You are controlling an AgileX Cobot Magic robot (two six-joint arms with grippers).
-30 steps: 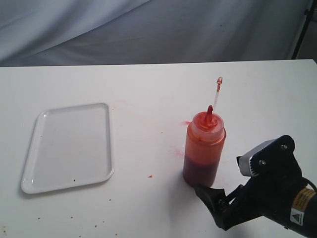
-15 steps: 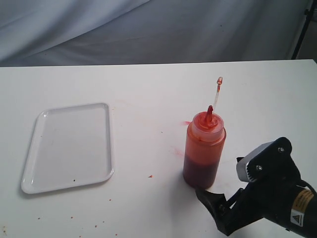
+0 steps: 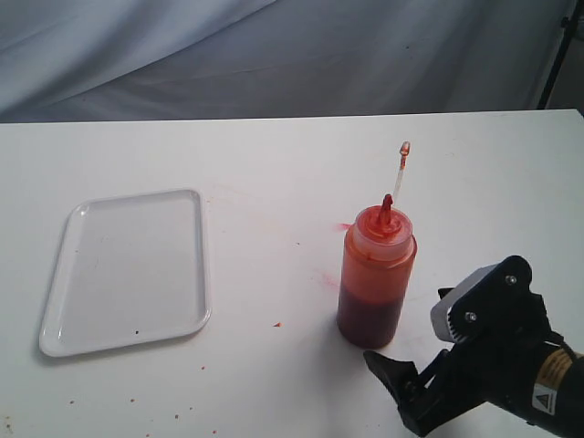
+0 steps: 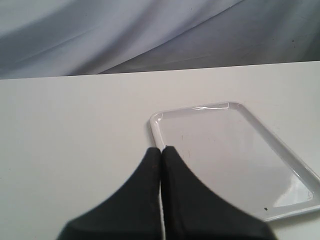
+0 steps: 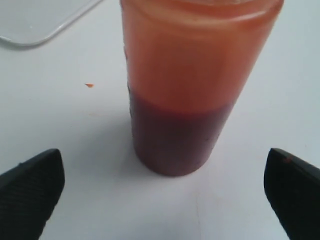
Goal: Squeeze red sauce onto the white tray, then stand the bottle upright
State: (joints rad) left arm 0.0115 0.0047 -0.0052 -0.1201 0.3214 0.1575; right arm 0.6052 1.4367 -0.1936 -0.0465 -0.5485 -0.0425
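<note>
The bottle (image 3: 376, 274) stands upright on the table right of the middle, nozzle up, its thin tether and tiny cap (image 3: 402, 151) sticking up behind. Dark red sauce (image 5: 175, 135) fills its lower part. The white tray (image 3: 128, 269) lies flat at the left, and I see no glossy sauce on it. My right gripper (image 3: 406, 336) is open just in front and to the right of the bottle (image 5: 195, 85), which it does not touch. In the right wrist view the jaws (image 5: 163, 165) stand wide apart. My left gripper (image 4: 161, 150) is shut and empty in the air short of the tray.
Faint dried red smears and specks dot the table around the bottle and along the front edge (image 3: 137, 399). A tiny dark speck (image 3: 137, 332) sits on the tray. A grey cloth backdrop hangs behind the table. The left arm is outside the exterior view.
My right gripper has turned a little, staying about as near the bottle as before. The bottle and the tray have not moved.
</note>
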